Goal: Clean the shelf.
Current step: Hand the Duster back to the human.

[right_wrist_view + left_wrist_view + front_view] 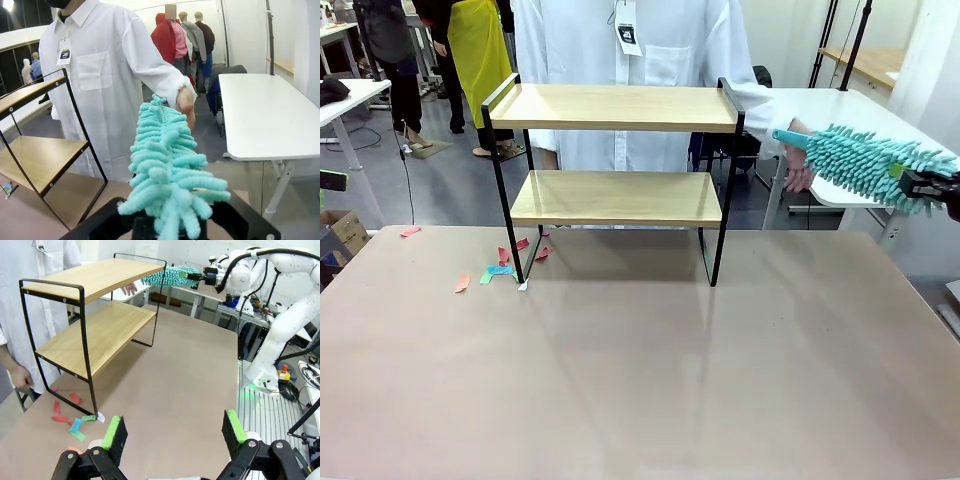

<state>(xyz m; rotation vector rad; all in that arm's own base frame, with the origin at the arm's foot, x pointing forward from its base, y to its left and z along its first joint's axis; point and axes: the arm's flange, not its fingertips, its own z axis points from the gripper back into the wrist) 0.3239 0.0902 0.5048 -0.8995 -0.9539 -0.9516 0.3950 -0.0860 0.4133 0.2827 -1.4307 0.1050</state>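
A duster (865, 162) is clamped in the right gripper (920, 185) beside the shelf (615, 108) — wiping done; left gripper (172, 432) is held apart.

The shelf (615, 150) is a small two-tier rack: two light wooden boards in a thin black metal frame with raised handles at both ends. It stands upright on the table, both boards bare. It sits well apart from the right gripper (925, 186), off to that gripper's left in the front view, and ahead of the open left gripper (175, 432), up and to its left.
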